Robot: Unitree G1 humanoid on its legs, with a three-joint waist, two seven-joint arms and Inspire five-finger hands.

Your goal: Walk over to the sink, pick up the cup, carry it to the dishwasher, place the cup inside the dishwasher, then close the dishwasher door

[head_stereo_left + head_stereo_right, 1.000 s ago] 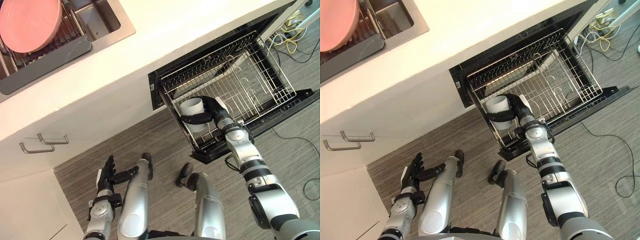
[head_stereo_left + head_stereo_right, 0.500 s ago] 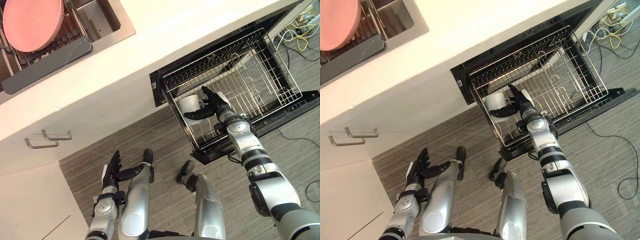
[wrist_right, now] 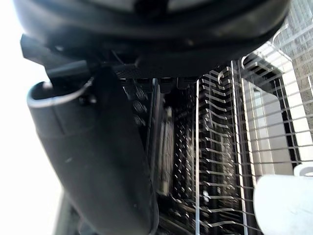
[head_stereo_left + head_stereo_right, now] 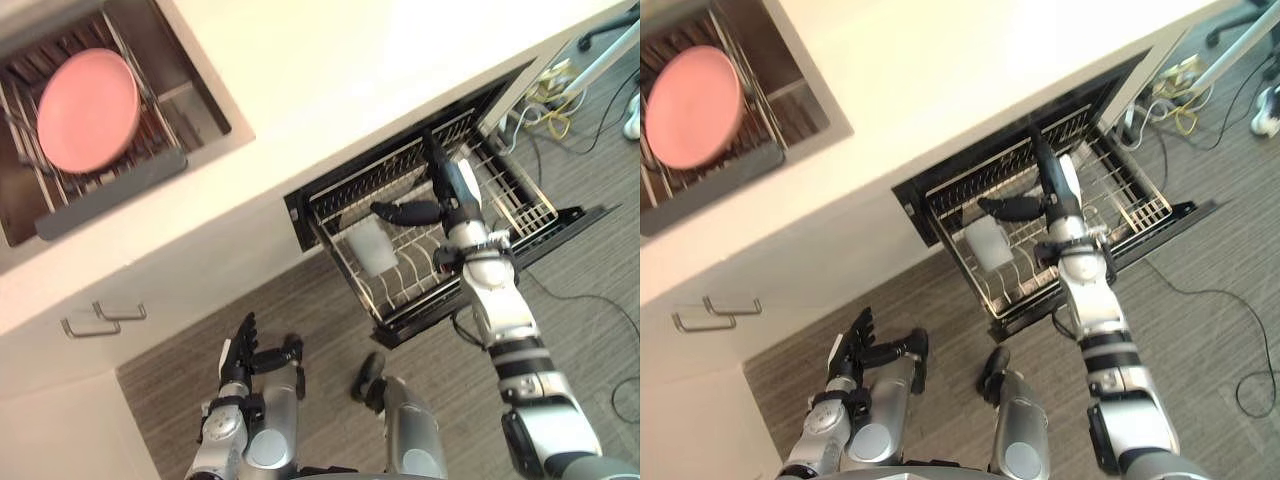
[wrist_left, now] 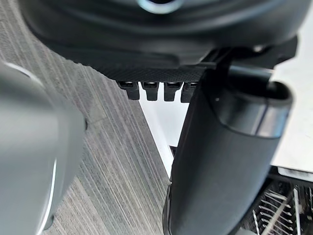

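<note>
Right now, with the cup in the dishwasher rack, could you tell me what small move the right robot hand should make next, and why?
Probably lift the right robot hand back clear of the rack. The cup sits in the rack, apart from the hand, whose fingers are straight and hold nothing. The rack is pulled out over the open door, which needs closing.

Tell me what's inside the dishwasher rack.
A white cup sits in the wire rack, untouched by the open right hand hovering beside it. Elsewhere, bare tines; the hand hides part.
</note>
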